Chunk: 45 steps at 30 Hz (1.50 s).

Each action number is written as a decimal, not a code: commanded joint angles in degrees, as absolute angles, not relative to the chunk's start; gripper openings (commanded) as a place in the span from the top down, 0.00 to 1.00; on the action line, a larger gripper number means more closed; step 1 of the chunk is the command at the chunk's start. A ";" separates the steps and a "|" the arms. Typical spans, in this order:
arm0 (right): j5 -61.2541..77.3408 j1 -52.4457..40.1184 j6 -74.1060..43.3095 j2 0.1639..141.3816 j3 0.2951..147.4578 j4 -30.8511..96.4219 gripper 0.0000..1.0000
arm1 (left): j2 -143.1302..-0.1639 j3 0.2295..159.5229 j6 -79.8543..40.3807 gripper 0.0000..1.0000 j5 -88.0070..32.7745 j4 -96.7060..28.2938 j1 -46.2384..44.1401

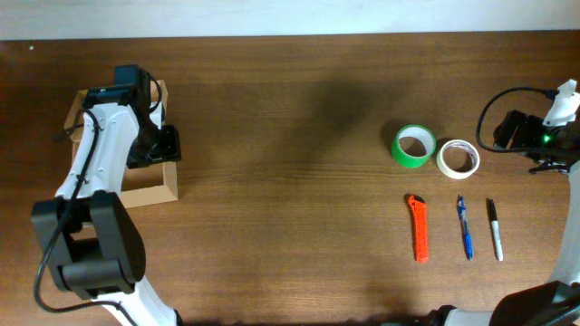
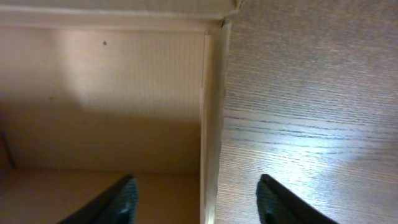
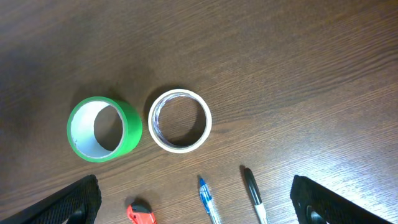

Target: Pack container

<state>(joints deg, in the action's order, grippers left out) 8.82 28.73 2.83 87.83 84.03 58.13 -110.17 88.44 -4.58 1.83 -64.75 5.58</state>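
Note:
The container (image 1: 149, 192) is an open tan cardboard box at the table's left side. My left gripper (image 1: 168, 143) is open at the box's right wall. In the left wrist view my left gripper (image 2: 196, 183) straddles that wall (image 2: 211, 124), with one finger inside the box and one over the table. The part of the box's inside (image 2: 112, 93) that shows is bare. My right gripper (image 1: 535, 140) is open and empty at the far right. In the right wrist view my right gripper (image 3: 196, 186) hovers above the pens and tape rolls.
A green tape roll (image 1: 413, 146) (image 3: 102, 129) and a white tape roll (image 1: 458, 158) (image 3: 180, 120) lie side by side at the right. Below them lie an orange box cutter (image 1: 418, 228) (image 3: 141, 214), a blue pen (image 1: 464, 228) (image 3: 208, 202) and a black marker (image 1: 495, 229) (image 3: 254, 193).

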 commanded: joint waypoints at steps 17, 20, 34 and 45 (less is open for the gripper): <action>7.70 28.91 2.98 88.29 85.41 58.08 0.01 | -114.85 94.83 -7.57 0.98 -2.22 -69.63 0.45; 7.70 28.91 2.98 88.29 85.41 58.08 0.01 | -114.85 102.35 -9.96 0.98 -1.06 -74.17 -3.25; 8.99 28.91 2.55 88.29 85.41 57.91 0.01 | -117.19 134.21 -18.17 0.98 -2.15 -80.77 -21.04; 10.11 28.91 2.55 88.29 85.41 58.02 0.01 | -123.74 134.63 -15.22 0.98 -1.96 -79.13 -37.54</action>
